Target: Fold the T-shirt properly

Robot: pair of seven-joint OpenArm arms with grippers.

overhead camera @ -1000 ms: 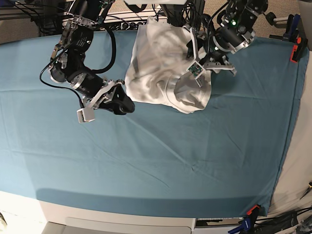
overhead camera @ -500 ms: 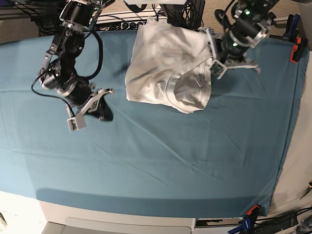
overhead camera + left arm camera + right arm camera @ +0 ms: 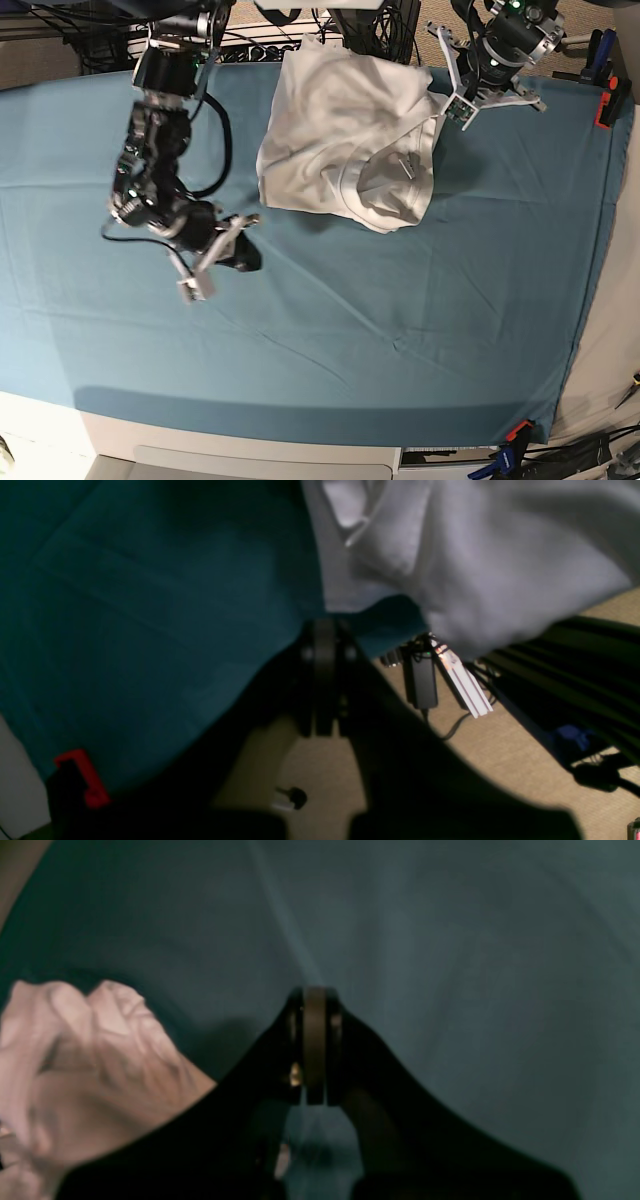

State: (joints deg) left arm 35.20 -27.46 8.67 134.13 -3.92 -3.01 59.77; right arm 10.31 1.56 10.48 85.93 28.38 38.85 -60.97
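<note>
Cloth [image 3: 400, 330] front prob open; T-shirt [image 3: 345, 150] blocks rear.

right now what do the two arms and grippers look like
Both arms are black and silver metal, with black cables looping along the links. The right gripper has dark fingers and a small pale grey block beside it; its closed tips show tan pads in the wrist view. The left gripper has dark fingers, a small green-and-white tag and a green light on the arm above it.
</note>
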